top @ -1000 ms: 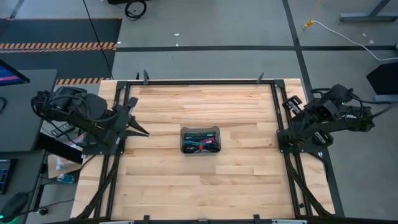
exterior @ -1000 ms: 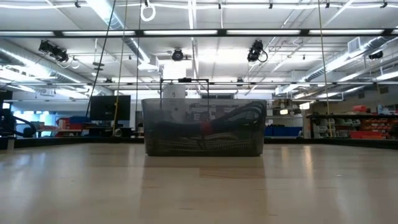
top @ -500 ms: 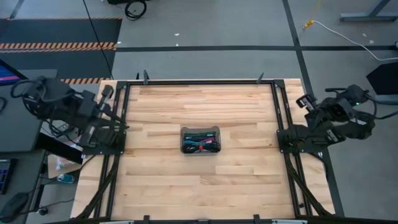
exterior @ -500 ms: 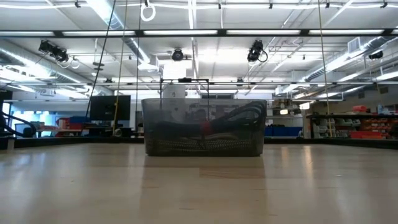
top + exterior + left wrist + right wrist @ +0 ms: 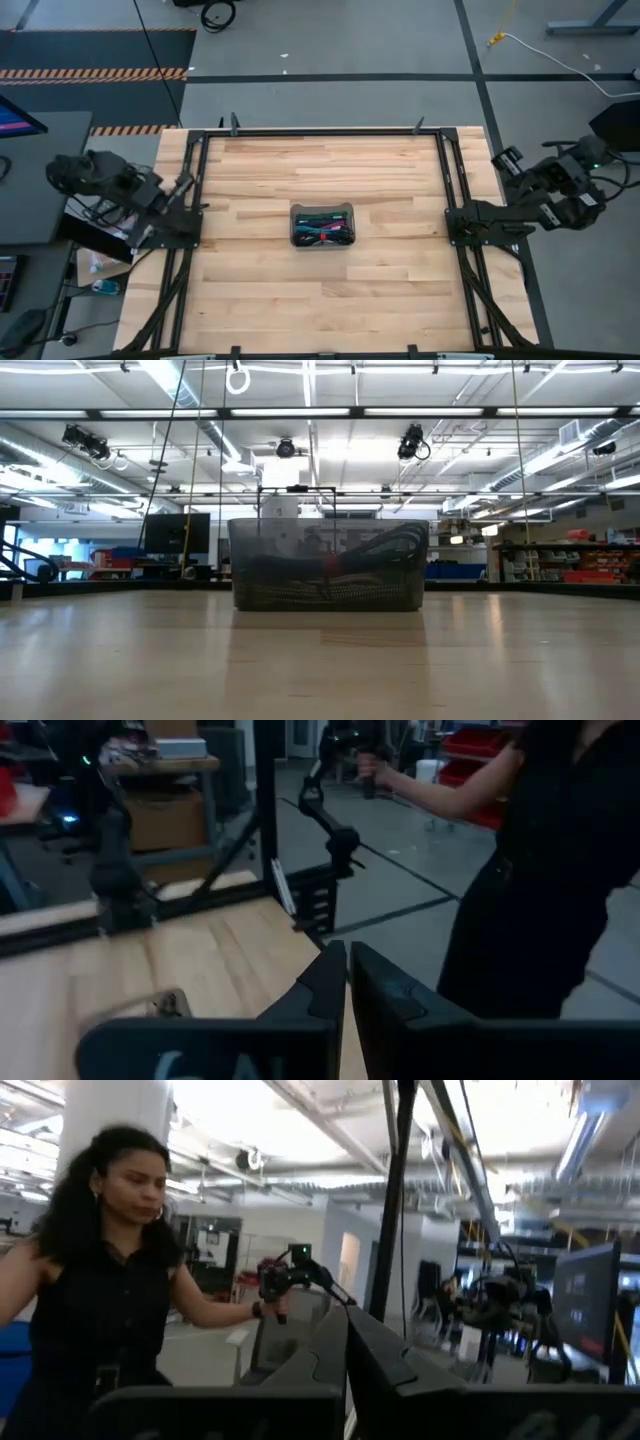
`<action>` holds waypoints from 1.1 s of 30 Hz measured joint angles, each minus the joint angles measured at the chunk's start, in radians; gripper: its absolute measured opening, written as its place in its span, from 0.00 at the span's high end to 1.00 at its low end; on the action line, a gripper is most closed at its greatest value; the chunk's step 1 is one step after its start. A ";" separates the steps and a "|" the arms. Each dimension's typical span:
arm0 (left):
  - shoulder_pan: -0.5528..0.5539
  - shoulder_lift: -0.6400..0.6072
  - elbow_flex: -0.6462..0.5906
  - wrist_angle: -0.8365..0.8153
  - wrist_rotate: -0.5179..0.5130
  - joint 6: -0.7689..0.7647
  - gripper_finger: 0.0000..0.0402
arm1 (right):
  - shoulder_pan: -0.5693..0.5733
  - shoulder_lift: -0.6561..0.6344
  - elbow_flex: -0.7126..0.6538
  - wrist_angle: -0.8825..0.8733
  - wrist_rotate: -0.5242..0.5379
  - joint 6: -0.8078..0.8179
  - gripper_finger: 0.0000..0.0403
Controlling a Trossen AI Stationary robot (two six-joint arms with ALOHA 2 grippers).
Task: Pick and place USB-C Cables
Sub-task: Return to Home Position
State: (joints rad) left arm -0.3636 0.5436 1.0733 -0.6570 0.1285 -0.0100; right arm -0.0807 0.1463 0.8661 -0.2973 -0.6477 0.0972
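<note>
A grey concrete floor (image 5: 330, 40) crossed by dark seams surrounds the pale plank-wood table (image 5: 320, 290). Orange-and-black hazard-striped floor tape (image 5: 90, 73) lies well beyond the left gripper (image 5: 185, 186). Long white ceiling light strips (image 5: 300, 412) glow overhead. A thick white round column (image 5: 110, 1110) stands ahead of the right gripper (image 5: 346, 1312).

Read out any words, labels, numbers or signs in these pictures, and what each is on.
No text can be read.
Pale marks at the base of the left tool: blurred and cut off, unreadable.
Monitor at the high view's left edge: too small to read.
Striped floor tape: no words.
</note>
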 joint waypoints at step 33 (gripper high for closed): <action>0.031 -0.261 -0.985 1.061 0.241 -0.172 0.94 | 0.001 -0.043 -0.229 0.146 0.000 0.069 0.99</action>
State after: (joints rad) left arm -0.3327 0.2822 0.0886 0.4042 0.3691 -0.1821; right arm -0.0799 0.1037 0.6369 -0.1510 -0.6478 0.1658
